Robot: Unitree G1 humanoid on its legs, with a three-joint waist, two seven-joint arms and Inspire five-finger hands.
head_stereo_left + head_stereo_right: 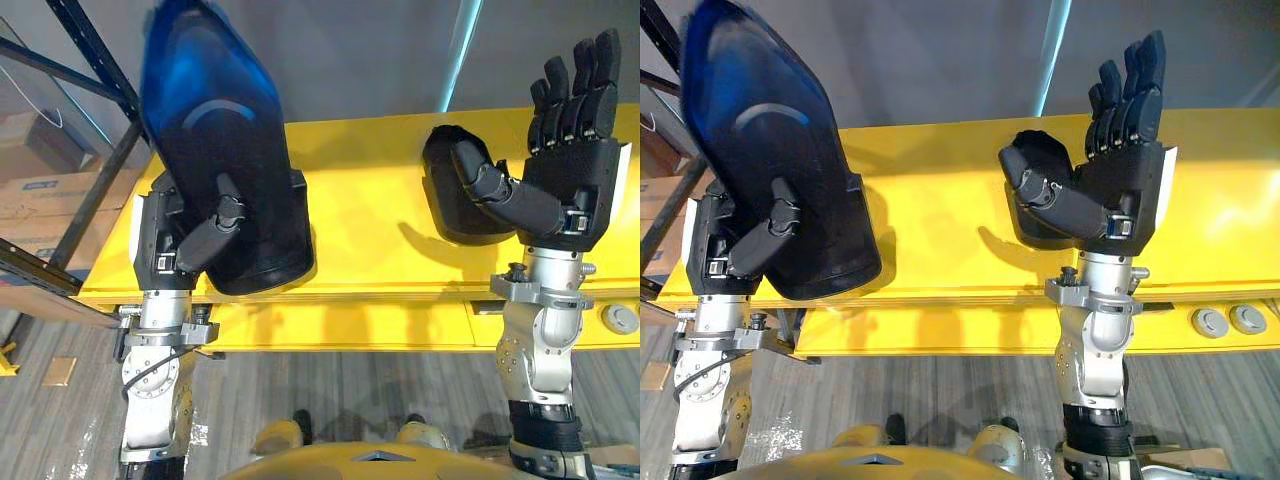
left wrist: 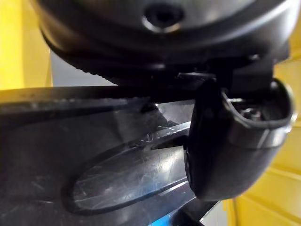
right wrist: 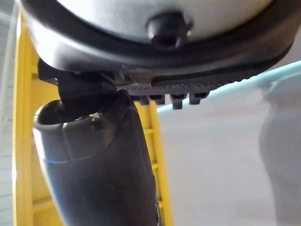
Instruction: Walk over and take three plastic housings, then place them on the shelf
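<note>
Upright and spread apart, the fingers [image 1: 580, 80] of the right hand [image 1: 575, 175] point up with the thumb sticking out to the left, holding nothing. Just behind that hand a second housing [image 1: 445, 205] lies on the yellow surface [image 1: 370, 200]. The left hand [image 1: 165, 235] clamps a large black housing [image 1: 215, 130] with its thumb [image 1: 215, 225] pressed on the front; its fingers are hidden behind the shell. This housing stands tilted, its lower end over the surface's near edge. Cardboard boxes [image 1: 40, 185] sit behind a dark rack [image 1: 95, 60] on the left.
</note>
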